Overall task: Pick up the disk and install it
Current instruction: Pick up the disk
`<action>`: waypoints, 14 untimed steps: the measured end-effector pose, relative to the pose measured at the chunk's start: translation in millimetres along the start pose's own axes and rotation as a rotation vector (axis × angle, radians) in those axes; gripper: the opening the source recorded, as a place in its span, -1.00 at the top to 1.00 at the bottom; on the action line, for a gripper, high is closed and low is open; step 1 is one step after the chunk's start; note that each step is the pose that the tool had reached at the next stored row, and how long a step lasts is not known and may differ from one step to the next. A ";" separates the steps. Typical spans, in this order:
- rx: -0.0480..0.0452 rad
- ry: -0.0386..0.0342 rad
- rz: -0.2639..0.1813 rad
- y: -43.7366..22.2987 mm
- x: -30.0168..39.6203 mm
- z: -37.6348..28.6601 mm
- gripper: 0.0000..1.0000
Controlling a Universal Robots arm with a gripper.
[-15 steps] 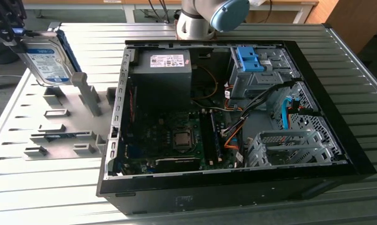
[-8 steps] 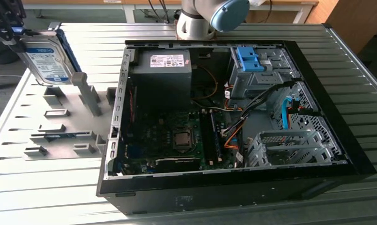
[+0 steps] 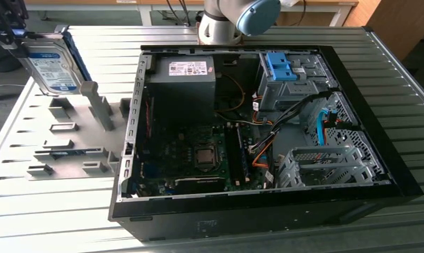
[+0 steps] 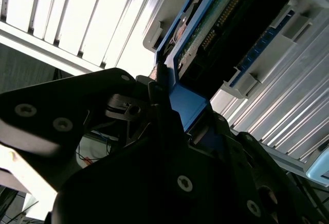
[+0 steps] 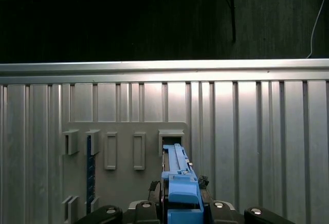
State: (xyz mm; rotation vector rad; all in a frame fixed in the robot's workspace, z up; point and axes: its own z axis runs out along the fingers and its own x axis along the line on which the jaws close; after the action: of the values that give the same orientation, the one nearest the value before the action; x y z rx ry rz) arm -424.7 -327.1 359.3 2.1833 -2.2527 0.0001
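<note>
you have the pincer [image 5: 181, 206] clamped on the disk [image 3: 53, 67] (blue carrier around it), above the ribbed metal surface [image 3: 50, 216], beside the open computer case [image 3: 254, 224].

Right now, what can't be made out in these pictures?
1. Exterior view: the gripper is mostly cut off by the left edge.
2. Exterior view: the robot arm is cut off by the top edge.
3. First wrist view: the disk is edge-on, so its label is hidden, and the gripper covers its held end.

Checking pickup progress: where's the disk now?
At the exterior view's upper left, the disk sits in the gripper, above the grey rack, beside the open computer case.
</note>
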 end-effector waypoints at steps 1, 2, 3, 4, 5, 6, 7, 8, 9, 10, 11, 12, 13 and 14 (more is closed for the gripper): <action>0.0000 0.0000 0.000 0.0 0.0 -0.3 0.27; 0.0000 0.0000 0.000 0.0 0.0 -0.5 0.27; 0.0000 0.0000 0.000 0.0 0.0 -0.8 0.27; -0.0001 0.0000 0.000 0.0 0.0 -1.1 0.27; 0.0000 0.0000 0.000 0.0 0.0 -1.3 0.27; 0.0001 -0.0001 0.000 0.0 0.0 -1.3 0.27; 0.0000 0.0000 0.000 0.0 0.0 -1.6 0.27; 0.0000 0.0000 0.000 0.0 0.0 -1.8 0.27; -0.0001 0.0000 0.000 0.0 0.0 -1.9 0.27; -0.0001 0.0000 0.000 0.0 0.0 -1.9 0.27; 0.0000 0.0000 0.000 0.0 0.0 -2.3 0.27; -0.0001 0.0001 0.000 0.0 0.0 -2.5 0.27; 0.0000 0.0000 0.000 0.0 0.0 -3.2 0.27; 0.0000 0.0000 0.000 0.0 0.0 -3.7 0.27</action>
State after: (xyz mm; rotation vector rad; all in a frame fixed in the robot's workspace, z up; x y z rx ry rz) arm -424.7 -327.1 363.0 2.1832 -2.2527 0.0000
